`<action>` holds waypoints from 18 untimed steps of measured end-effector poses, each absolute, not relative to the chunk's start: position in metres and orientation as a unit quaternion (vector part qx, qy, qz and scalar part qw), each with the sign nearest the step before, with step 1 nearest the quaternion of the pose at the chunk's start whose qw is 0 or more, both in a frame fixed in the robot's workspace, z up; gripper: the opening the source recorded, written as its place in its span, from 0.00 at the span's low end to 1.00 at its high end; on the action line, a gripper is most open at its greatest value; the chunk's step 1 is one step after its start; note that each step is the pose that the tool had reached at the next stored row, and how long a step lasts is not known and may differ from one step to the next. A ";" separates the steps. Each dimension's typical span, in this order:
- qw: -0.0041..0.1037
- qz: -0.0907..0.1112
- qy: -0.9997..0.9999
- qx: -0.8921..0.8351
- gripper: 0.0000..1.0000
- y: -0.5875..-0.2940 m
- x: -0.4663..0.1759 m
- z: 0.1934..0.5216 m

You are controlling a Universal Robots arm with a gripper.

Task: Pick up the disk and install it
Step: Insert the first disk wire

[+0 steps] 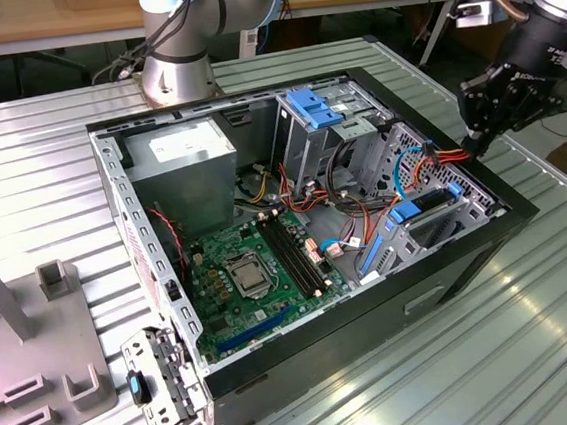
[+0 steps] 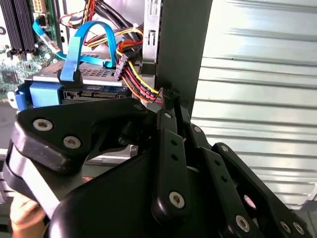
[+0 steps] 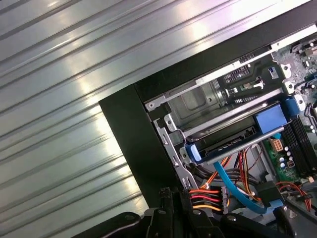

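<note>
case: on table, open side up
arm base: on table, behind case
fixture: on table, off case's end at exterior view's left, apart
power supply: in case, rear corner
motherboard: on case floor, before power supply
drive cage: in case, exterior view's right end
disk: in drive cage
gripper: over case rim, exterior view's right, holding cables

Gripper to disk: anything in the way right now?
Yes. The gripper sits at the case wall, and the red-orange-yellow wire bundle runs between it and the disk, its connector hanging free. The blue data cable loops over the disk too.
</note>
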State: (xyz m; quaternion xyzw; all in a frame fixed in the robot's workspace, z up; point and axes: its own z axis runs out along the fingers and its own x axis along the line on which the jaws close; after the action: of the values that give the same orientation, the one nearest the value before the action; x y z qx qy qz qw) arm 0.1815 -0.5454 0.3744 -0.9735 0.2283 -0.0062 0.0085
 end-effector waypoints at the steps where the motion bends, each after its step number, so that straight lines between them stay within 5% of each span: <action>1: 0.008 -0.006 0.234 -0.972 0.17 -0.545 0.181 0.374; 18: 0.008 -0.008 0.282 -0.959 0.17 -0.546 0.170 0.373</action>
State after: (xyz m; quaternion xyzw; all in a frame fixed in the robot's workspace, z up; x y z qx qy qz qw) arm 0.1703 -0.5455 0.3730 -0.9594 0.2819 -0.0085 0.0082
